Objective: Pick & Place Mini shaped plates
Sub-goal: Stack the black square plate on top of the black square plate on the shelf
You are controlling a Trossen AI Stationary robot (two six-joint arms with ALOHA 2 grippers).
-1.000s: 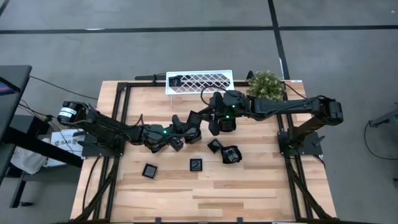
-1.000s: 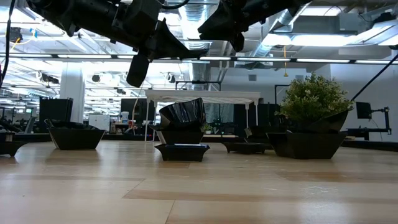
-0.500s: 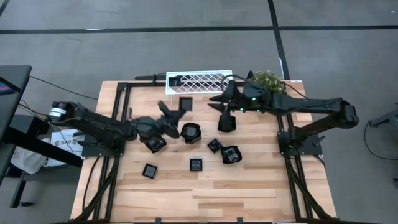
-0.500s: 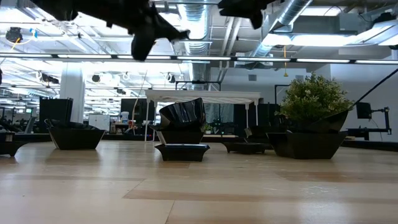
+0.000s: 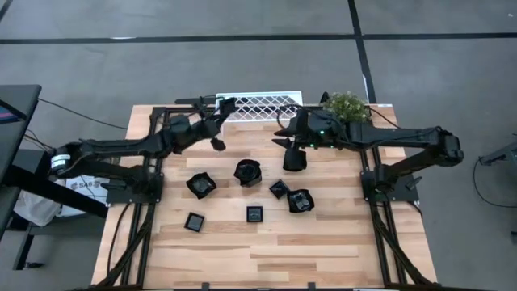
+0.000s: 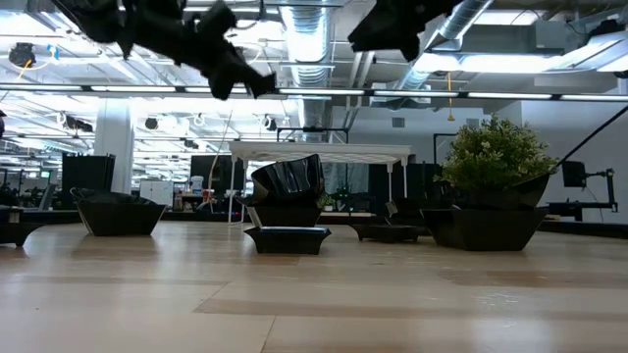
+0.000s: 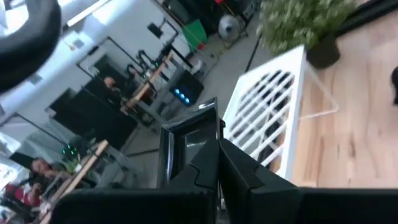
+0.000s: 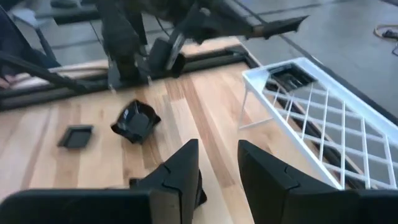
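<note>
Left tool (image 5: 218,123) grips a square plate (image 7: 186,146) beside the rack (image 5: 262,105).

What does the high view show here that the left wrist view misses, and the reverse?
Only the high view: the mini shaped plates lying loose on the table, and the right gripper, open, close to a deep plate. Only the left wrist view: the left gripper shut on a flat square plate, plainly clamped, with people in the room beyond. Both: the white rack and the plant.
</note>
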